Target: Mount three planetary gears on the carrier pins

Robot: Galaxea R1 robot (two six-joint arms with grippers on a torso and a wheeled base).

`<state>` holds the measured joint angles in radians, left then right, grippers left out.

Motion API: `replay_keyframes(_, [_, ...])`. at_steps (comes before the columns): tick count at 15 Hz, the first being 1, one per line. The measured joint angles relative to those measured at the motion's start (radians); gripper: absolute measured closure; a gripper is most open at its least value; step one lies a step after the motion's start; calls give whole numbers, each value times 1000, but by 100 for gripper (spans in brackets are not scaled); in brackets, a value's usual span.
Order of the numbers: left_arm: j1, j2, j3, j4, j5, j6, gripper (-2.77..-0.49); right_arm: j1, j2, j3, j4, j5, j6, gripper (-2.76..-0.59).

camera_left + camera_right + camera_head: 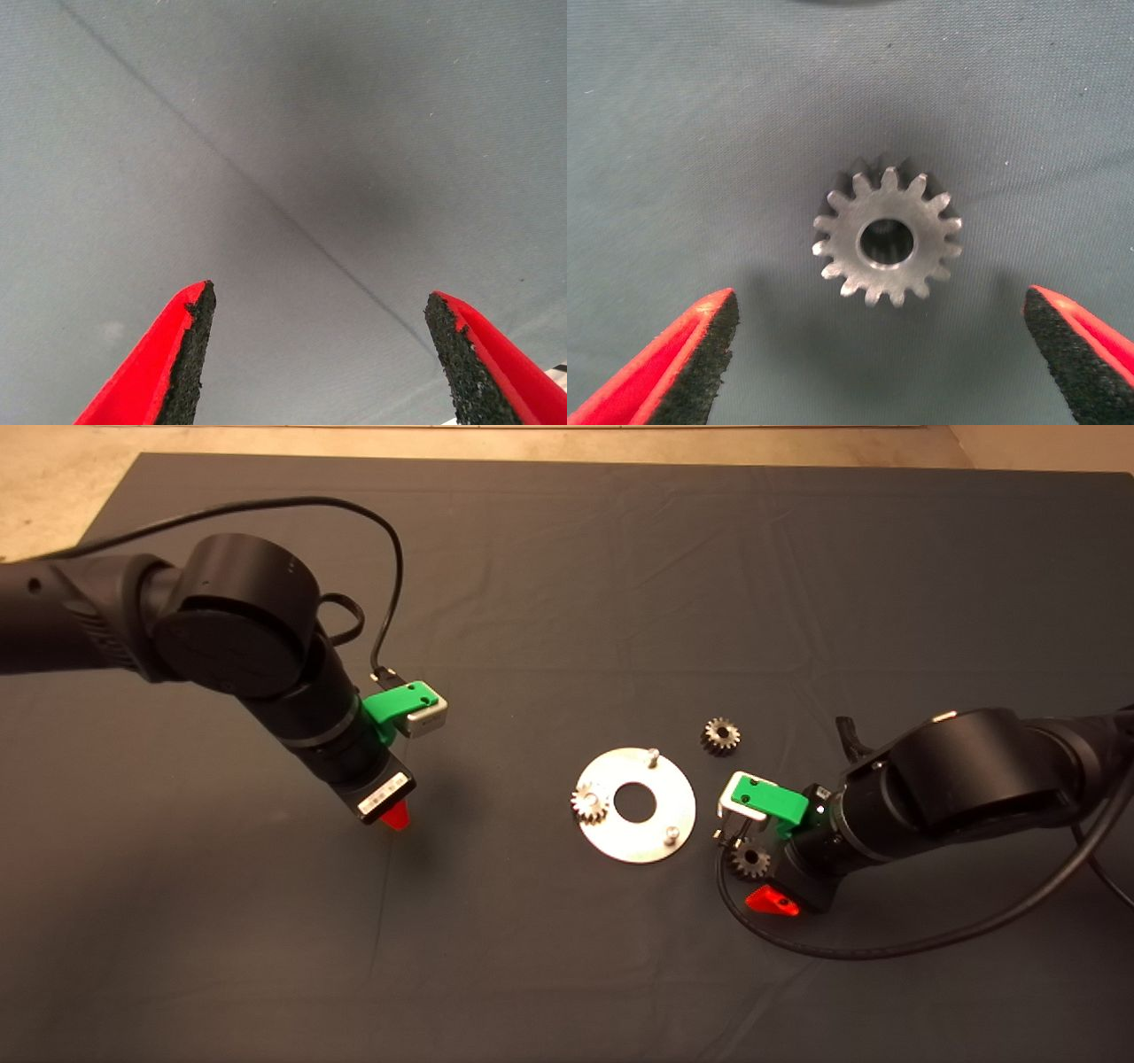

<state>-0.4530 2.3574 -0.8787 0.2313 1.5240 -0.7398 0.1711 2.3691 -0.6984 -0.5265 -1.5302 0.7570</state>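
a: any brand or writing you can read anywhere?

b: nothing legible. the left tool [396, 815] has a small white label strip near its tip with dark marks on it, too small to read. the right tool [769, 901] carries a tiny white tag by its green bracket, also unreadable.

a: where are the gears?

b: one gear [589, 803] sits on a pin at the left edge of the disc [660, 835], so that pin is hidden under it. two other pins stand bare: one pin [652, 756] at the far edge, another pin [671, 834] at the near right. a second gear [721, 735] lies flat on the mat [567, 584], just beyond the disc's right side. the third gear [751, 859] lies on the mat right of the disc, tucked against the right tool and partly covered by it from above.

a: and the tools?

b: the right one hangs over that third gear [888, 234] with its fingers [695, 354] spread wide, one on each side and clear of the teeth. in the wrist view the fingers are cut off at the frame's edge. the left tool [319, 354] is spread too, over bare desk mat well left of the disc, its fingers [190, 354] holding nothing. from above only one red fingertip of each tool shows; the rest hides beneath the wrists.
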Motion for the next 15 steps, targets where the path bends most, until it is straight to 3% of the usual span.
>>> replay_keyframes(15, [0,-12,0,0,1,0,-164,-28,11,-15,-35,0,-1,-150])
